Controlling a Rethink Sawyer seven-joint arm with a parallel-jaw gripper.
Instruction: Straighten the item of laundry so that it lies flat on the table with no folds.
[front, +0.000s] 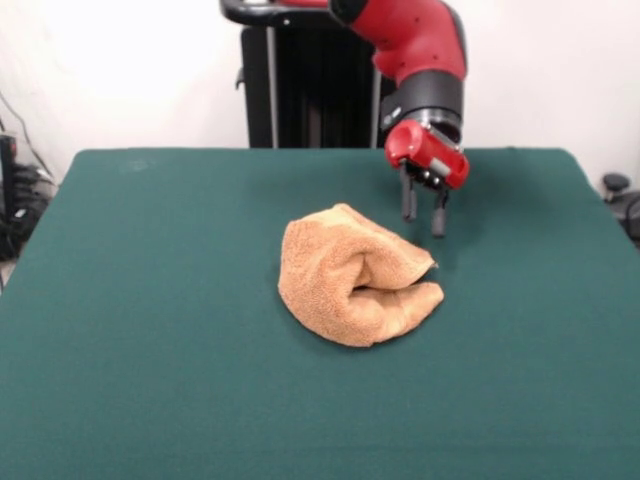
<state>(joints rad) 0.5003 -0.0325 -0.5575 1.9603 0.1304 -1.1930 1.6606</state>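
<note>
The orange-tan terry towel (352, 275) lies crumpled near the middle of the dark green table (150, 330), folded over itself into a thick bundle with two rolled lobes pointing right. My gripper (424, 213) hangs from the red arm just above and behind the towel's right end. Its two dark fingers (408, 201) point down, stand apart and hold nothing. The fingertips hover a little above the cloth, apart from the towel.
The black pedestal (300, 80) stands at the table's far edge. Some dark equipment (15, 200) sits off the left edge and more off the right edge (620, 195). Green table surface surrounds the towel on all sides.
</note>
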